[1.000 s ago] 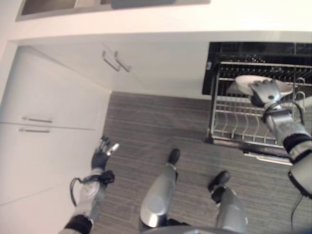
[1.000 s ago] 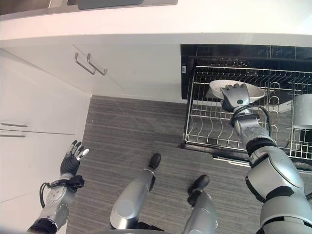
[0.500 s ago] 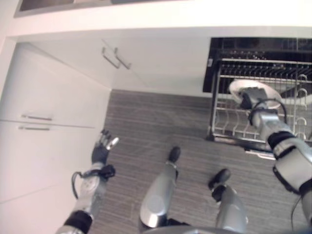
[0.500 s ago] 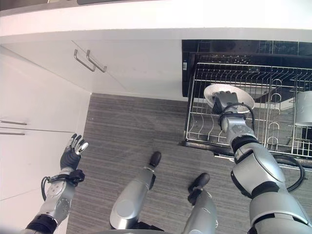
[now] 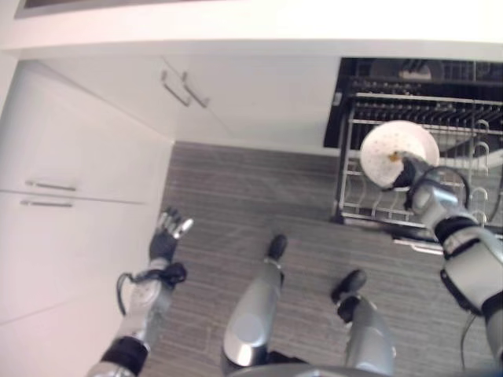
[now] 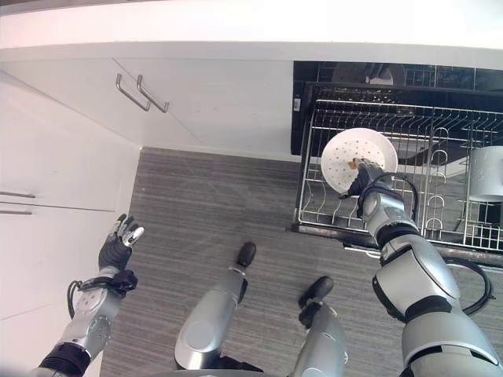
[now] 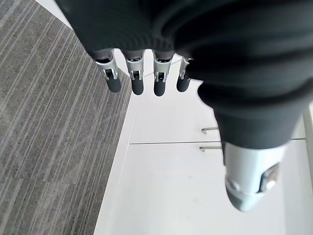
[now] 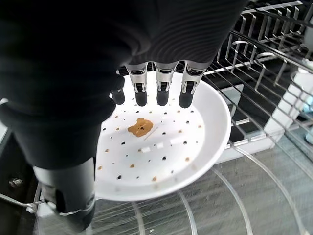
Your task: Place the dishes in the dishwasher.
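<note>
Right hand [image 6: 360, 177] has let go of white plate [image 6: 355, 157], now in dishwasher rack [image 6: 409, 196]. Turn plate on edge, lower between tines. Left hand [image 6: 116, 250] idle, fingers relaxed.

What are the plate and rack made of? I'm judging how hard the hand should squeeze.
Plate: looks like glossy white ceramic or melamine with small printed dots; I cannot tell which. Dishwasher rack: thin shiny metal wire. The right hand has released the plate.
</note>
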Controlling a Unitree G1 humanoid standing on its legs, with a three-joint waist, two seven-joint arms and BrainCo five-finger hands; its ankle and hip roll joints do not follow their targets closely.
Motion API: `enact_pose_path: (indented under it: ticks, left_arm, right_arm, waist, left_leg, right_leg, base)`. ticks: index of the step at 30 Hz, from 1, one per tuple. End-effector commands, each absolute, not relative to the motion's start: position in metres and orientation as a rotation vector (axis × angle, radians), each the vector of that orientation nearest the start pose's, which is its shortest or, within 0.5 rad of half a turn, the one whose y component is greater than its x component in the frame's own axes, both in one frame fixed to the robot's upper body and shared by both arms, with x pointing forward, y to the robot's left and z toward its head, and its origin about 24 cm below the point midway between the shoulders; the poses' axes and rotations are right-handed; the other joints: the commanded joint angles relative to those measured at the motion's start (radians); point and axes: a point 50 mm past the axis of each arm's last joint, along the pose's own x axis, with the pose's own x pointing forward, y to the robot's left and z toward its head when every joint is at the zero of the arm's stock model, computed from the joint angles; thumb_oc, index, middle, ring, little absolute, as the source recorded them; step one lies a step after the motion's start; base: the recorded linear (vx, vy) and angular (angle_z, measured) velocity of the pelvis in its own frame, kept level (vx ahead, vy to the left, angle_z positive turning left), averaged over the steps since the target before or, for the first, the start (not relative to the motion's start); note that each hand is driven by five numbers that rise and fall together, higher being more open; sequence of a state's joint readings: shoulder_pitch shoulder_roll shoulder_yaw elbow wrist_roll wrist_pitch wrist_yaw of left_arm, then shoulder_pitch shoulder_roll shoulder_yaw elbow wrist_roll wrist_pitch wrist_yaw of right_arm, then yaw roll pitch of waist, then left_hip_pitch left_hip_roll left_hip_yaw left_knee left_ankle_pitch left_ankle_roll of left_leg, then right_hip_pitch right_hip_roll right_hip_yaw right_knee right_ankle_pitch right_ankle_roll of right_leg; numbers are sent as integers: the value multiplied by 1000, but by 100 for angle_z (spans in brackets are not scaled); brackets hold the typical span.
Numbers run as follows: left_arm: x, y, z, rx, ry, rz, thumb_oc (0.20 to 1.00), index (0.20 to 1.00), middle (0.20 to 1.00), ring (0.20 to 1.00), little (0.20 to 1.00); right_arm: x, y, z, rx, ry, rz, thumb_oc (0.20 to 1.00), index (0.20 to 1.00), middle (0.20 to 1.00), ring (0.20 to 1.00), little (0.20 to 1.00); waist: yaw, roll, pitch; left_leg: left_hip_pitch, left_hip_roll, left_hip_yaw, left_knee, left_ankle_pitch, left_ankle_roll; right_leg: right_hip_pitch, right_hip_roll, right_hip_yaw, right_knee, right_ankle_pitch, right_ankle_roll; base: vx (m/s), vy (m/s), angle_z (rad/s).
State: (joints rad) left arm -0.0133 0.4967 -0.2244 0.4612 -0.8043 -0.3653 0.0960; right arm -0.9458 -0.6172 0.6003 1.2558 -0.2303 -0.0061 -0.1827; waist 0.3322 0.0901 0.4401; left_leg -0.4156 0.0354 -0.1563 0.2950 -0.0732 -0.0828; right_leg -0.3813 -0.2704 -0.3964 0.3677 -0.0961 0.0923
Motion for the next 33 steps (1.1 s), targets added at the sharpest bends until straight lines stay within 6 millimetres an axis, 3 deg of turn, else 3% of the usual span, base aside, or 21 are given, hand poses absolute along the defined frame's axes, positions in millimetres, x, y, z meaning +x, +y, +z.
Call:
enact_pose_path:
  ticks: [1,2,3,7,14,19,26,28,32,33]
  left_arm:
    - [238,271,10,-170,60,248,1000,1000,1000,1000,1000]
    - [238,271,10,-169,60,248,1000,1000,1000,1000,1000]
    - [238,272,11,-165,62,253,1000,1000,1000,1000,1000]
    - [237,275,11,-160,68,271,1000,1000,1000,1000,1000]
    - [221,283,6,-136,90,348,1000,1000,1000,1000,1000]
    - [207,285,-8,-116,144,416,1000,1000,1000,1000,1000]
    - [183,293,-27,-89,229,489,1000,1000,1000,1000,1000]
    - [178,296,-34,-91,257,507,1000,1000,1000,1000,1000]
    - [174,296,-39,-87,290,506,1000,1000,1000,1000,1000]
    - [171,296,-43,-74,312,492,1000,1000,1000,1000,1000]
  right_arm:
    - [383,-293,128,-1065,249,-216,1000,1000,1000,1000,1000]
    - [384,-292,130,-1033,238,-221,1000,1000,1000,1000,1000]
    - [385,-293,136,-883,206,-257,1000,1000,1000,1000,1000]
    - [385,-289,141,-551,114,-268,1000,1000,1000,1000,1000]
    - [362,-275,133,-193,4,-238,1000,1000,1000,1000,1000]
    - [324,-265,100,-61,5,-259,1000,1000,1000,1000,1000]
    - [272,-287,63,1,90,-411,1000,1000,1000,1000,1000]
    - [254,-292,38,173,175,-494,1000,1000,1000,1000,1000]
    - [238,-286,6,323,298,-535,1000,1000,1000,1000,1000]
    - [230,-275,-18,483,389,-518,1000,1000,1000,1000,1000]
  waist:
    - [-4,-28,5]
    - [-5,-32,5]
    - [-12,-48,3]
    - [-26,-75,-5]
    - [-84,-147,-41]
    - [-140,-185,-93]
    - [-205,-209,-173]
    - [-228,-203,-187]
    - [-236,-194,-200]
    - [-234,-188,-207]
  left_leg:
    - [-39,20,90,5,29,7]
    - [-37,22,91,5,29,7]
    - [-23,29,96,5,24,7]
    - [2,42,106,5,12,6]
    - [76,69,139,5,-17,9]
    - [151,87,173,5,-39,20]
    - [221,104,213,5,-49,34]
    - [252,111,233,5,-53,36]
    - [280,118,246,5,-56,35]
    - [297,120,251,5,-58,33]
  right_leg:
    - [23,-4,37,-68,89,82]
    - [25,-2,38,-68,89,81]
    - [36,4,44,-68,90,79]
    - [58,15,54,-68,86,75]
    - [120,40,74,-68,82,72]
    - [180,61,101,-68,73,69]
    - [226,68,128,-68,70,74]
    - [248,67,134,-68,67,79]
    - [271,65,134,-68,62,82]
    - [288,63,130,-68,57,83]
  base:
    - [0,0,0]
    - [24,-6,-5]
    - [32,-2,-6]
    - [30,5,-9]
    - [57,4,-14]
    - [106,11,-25]
    - [94,7,-21]
    - [62,17,-12]
    - [68,-8,-17]
    - [87,-49,-3]
